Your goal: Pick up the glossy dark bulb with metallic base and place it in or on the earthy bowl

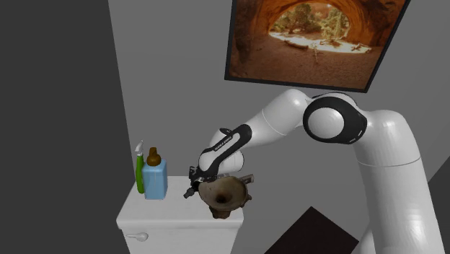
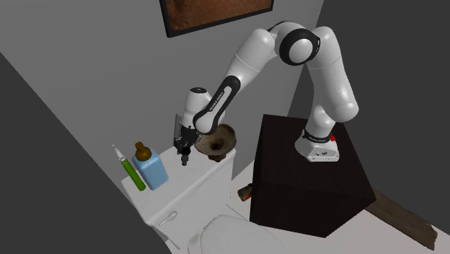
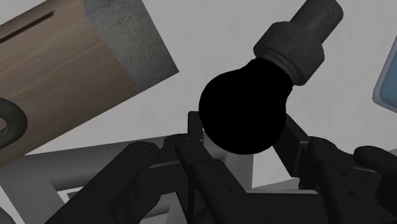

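A blue bottle [image 1: 155, 182] and green sprayer [image 1: 139, 173] stand together on the toilet tank [image 1: 167, 210].

The white arm [image 1: 375, 151] reached from the shoulder view's lower right, up and left, then bent down to a white toilet tank [image 1: 177, 220]. Its black claw [image 1: 191, 190] hung over the tank's lid, just beside a brown bowl [image 1: 225, 196] that stood on the lid. Farther left on the lid stood a blue bottle [image 1: 155, 179] and a green spray bottle [image 1: 139, 172], touching. A framed picture of a rock arch [image 1: 317, 40] hung on the grey wall.
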`<action>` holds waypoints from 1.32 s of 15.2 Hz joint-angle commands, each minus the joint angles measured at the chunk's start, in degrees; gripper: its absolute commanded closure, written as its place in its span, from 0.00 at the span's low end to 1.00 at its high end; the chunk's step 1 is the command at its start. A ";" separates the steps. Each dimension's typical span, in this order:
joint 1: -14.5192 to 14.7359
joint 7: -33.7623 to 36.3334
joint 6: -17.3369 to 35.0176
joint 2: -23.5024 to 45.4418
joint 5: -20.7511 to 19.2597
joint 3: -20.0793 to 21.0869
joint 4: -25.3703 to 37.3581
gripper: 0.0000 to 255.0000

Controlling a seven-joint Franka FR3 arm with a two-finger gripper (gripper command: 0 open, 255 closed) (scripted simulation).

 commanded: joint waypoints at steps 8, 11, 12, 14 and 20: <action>0.58 0.95 -2.09 -2.64 -0.53 -0.73 -0.68 1.00; 0.96 1.70 -3.73 -4.59 -1.00 -1.28 -1.00 1.00; 1.09 1.95 -4.28 -5.23 -1.17 -1.47 -1.08 1.00; 1.33 2.46 -5.40 -6.49 -1.52 -1.82 -1.21 1.00; 1.95 4.01 -8.87 -10.07 -2.68 -2.79 -1.30 1.00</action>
